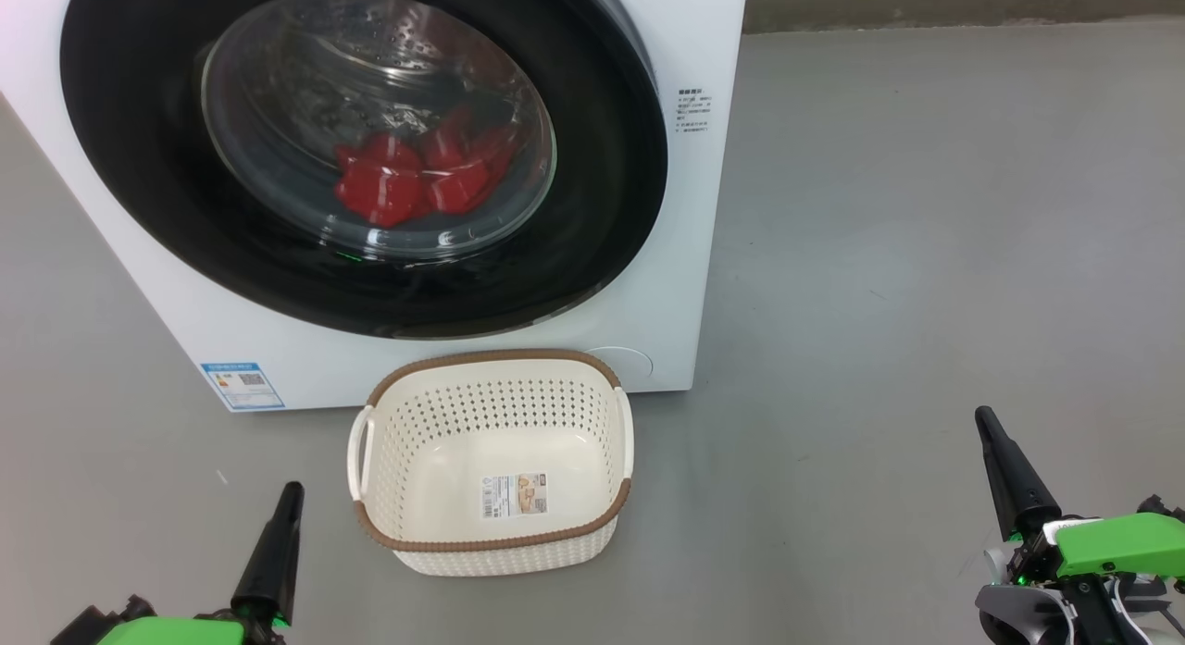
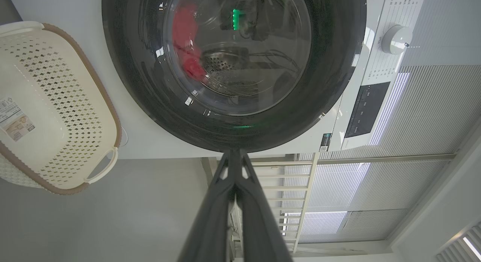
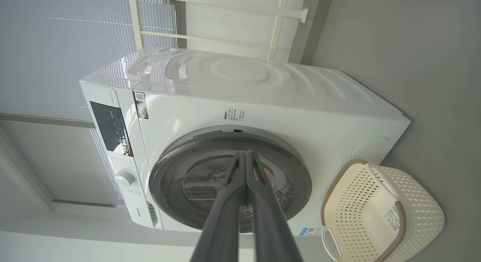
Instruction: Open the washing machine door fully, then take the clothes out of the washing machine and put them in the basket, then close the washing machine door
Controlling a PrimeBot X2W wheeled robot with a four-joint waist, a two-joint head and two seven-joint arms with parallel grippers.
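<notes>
The white washing machine (image 1: 690, 256) stands ahead with its round black-rimmed washing machine door (image 1: 139, 173) lying against the front, perhaps slightly ajar at its right edge. Through the glass bowl I see the red clothes (image 1: 417, 178) low in the steel drum. The cream basket (image 1: 491, 358), empty, sits on the floor right before the machine. My left gripper (image 1: 293, 490) is shut at the lower left, short of the basket. My right gripper (image 1: 983, 415) is shut at the lower right, well clear. In the left wrist view my left gripper (image 2: 234, 153) points at the door rim (image 2: 131, 85).
Bare grey floor (image 1: 926, 210) spreads to the right of the machine up to a wall skirting (image 1: 963, 11). A control panel (image 3: 111, 130) and dial (image 3: 124, 178) sit on the machine's front. Window blinds (image 3: 45, 66) and a white rack (image 3: 278, 17) stand behind it.
</notes>
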